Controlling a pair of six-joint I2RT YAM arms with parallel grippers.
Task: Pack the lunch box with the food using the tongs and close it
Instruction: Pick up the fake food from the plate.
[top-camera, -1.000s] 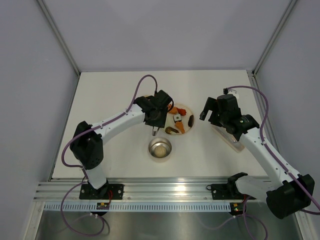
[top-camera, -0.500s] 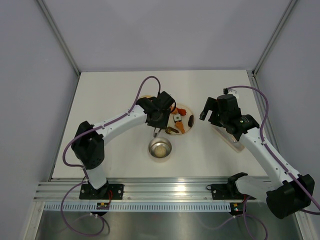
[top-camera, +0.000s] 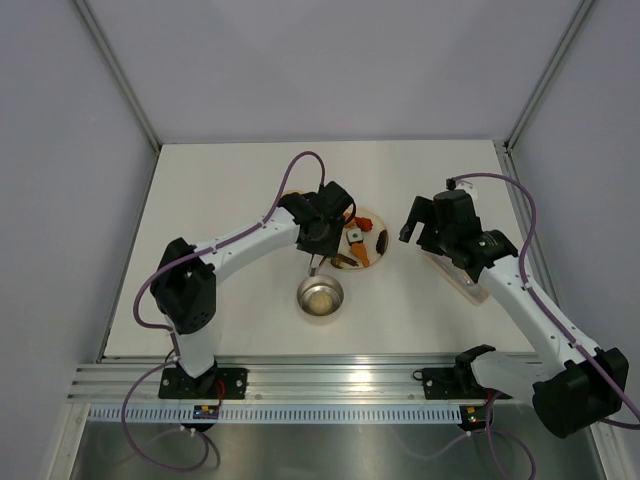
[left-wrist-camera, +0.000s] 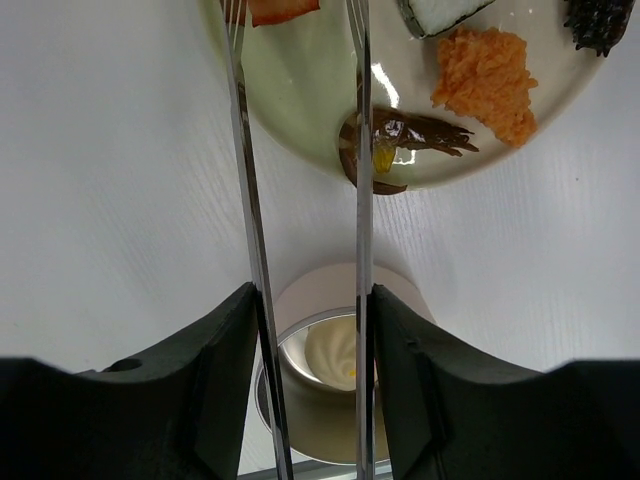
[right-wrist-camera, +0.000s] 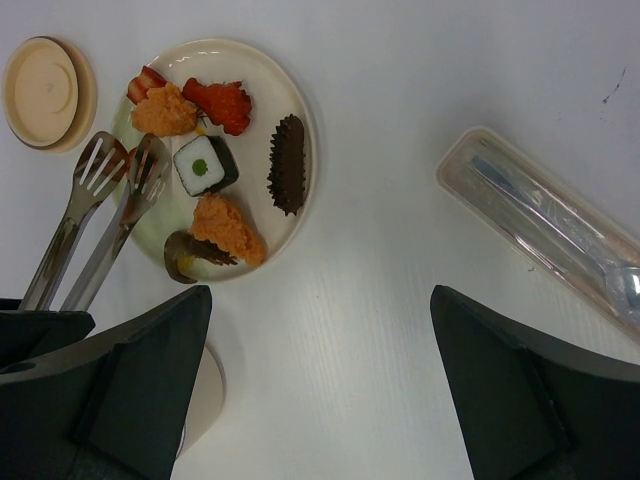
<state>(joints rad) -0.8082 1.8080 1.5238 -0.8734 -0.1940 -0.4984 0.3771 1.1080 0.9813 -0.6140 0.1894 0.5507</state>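
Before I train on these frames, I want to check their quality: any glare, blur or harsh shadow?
Left wrist view: a bright glint on the round cream plate; the left claw, holding the slim silver metal tongs, is dark and soft-edged. Right wrist view: even light, faint shadows, the right claw blurred. Top external view: glare on the aluminium rail.

- The tongs (left-wrist-camera: 246, 200) fill the gap between the left fingers (left-wrist-camera: 190, 400); bare table (left-wrist-camera: 110, 180) lies open to their left.
- Ahead of them, food pieces (left-wrist-camera: 485, 75) crowd the plate (left-wrist-camera: 310, 90); beneath them stands the open lunch box (left-wrist-camera: 320, 430).
- Between the wide-apart right fingers (right-wrist-camera: 110, 400) there is bare table; a clear cutlery case (right-wrist-camera: 545, 225) lies ahead-right.
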